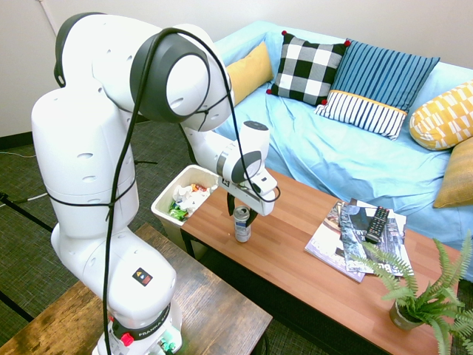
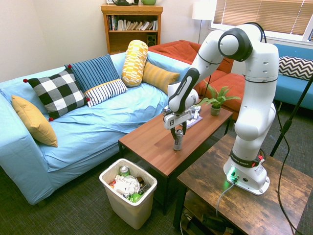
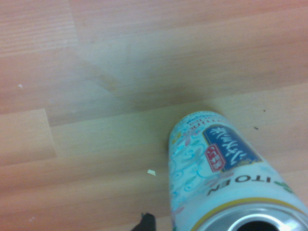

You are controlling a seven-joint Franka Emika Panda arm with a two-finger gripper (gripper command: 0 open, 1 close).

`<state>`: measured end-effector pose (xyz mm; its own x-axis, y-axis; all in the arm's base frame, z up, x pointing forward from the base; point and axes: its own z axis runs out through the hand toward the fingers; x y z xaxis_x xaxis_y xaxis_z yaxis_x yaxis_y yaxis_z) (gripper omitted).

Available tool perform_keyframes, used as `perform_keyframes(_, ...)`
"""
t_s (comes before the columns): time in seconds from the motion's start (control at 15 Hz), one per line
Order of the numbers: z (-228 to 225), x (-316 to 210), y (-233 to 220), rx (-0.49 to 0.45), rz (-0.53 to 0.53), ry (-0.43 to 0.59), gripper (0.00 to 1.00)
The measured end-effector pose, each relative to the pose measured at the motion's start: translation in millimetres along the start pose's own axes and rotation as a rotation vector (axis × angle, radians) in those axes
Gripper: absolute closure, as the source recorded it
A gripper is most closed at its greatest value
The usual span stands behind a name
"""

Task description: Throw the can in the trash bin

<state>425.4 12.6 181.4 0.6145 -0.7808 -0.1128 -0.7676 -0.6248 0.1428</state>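
Straddling the upright can point(image 1: 242, 224) from directly above, the fully open gripper point(image 1: 242, 217) faces the trash bin point(image 1: 164, 200) at nine o'clock.

I see the can point(image 1: 242, 224) upright on the bench point(image 1: 295, 259), lower centre of frame. The trash bin point(image 1: 168, 212) stands on the floor just left of the bench end. Magazines point(image 1: 347, 240) lie right; sofa point(image 1: 347, 148) behind.

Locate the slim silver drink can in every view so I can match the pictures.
First exterior view: slim silver drink can upright on the wooden coffee table, centre, under the gripper.
Second exterior view: centre-right, same table.
Wrist view: lower right.
Shared landmark: white rectangular trash bin beside the table's end.
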Motion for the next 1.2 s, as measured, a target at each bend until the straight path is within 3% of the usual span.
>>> perform_keyframes(0.47, -3, -2, -3, 0.005, -0.007, 0.004, 1.0)
perform_keyframes(0.67, -45, -11, -27, 0.038, -0.044, 0.041, 1.0)
perform_keyframes(0.93, -161, -104, -105, 0.067, -0.173, 0.155, 1.0)
perform_keyframes(1.07, -176, -158, -146, 0.047, -0.248, 0.197, 1.0)
perform_keyframes(1.2, -159, -199, -186, 0.012, -0.312, 0.219, 1.0)
